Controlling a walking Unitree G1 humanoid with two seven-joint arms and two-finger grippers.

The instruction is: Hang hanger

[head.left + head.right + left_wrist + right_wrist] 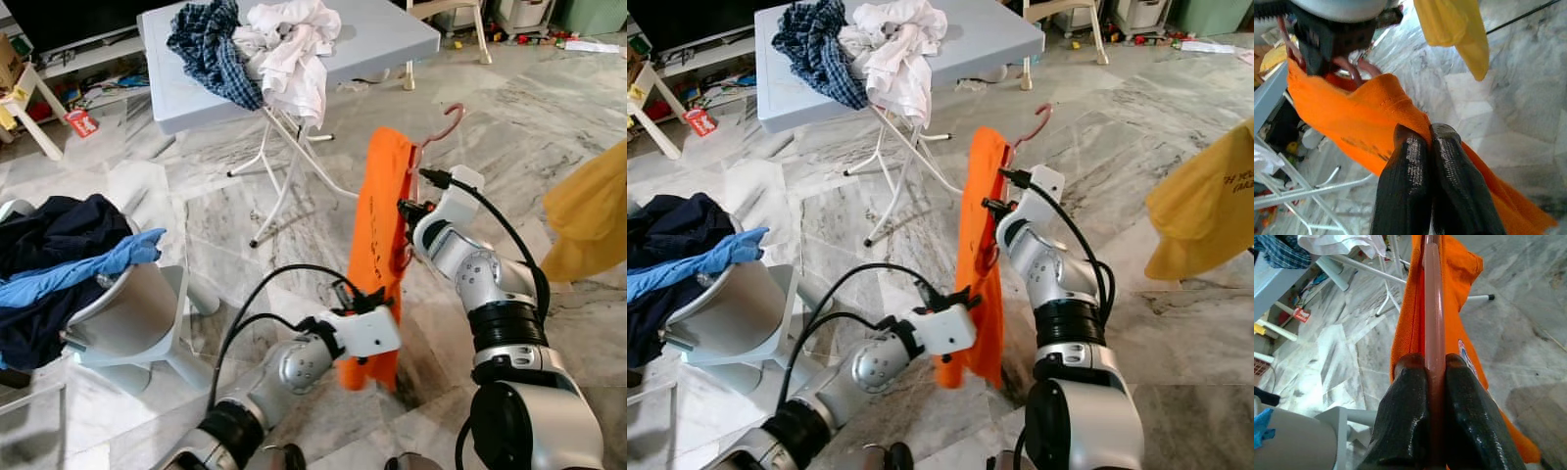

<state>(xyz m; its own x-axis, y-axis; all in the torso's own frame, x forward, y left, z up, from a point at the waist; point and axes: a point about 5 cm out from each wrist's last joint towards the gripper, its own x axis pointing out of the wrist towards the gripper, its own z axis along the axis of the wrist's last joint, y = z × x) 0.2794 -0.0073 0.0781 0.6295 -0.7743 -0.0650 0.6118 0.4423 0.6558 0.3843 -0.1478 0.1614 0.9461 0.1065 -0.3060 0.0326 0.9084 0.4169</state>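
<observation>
An orange shirt (377, 225) hangs on a pink hanger (441, 132) in front of me, above the marble floor. My right gripper (1434, 377) is shut on the hanger's pink bar (1433, 308); in the left eye view it sits at the shirt's right edge (409, 217). My left gripper (1429, 142) is shut on a fold of the orange shirt (1366, 122), at the cloth's edge near its collar. The hanger's hook rises above the shirt's top.
A grey folding table (392, 34) stands behind the shirt, piled with a plaid shirt (211, 49) and white clothes (294, 49). A grey basket (127, 304) of dark and blue clothes is at the left. A yellow garment (593, 211) hangs at the right.
</observation>
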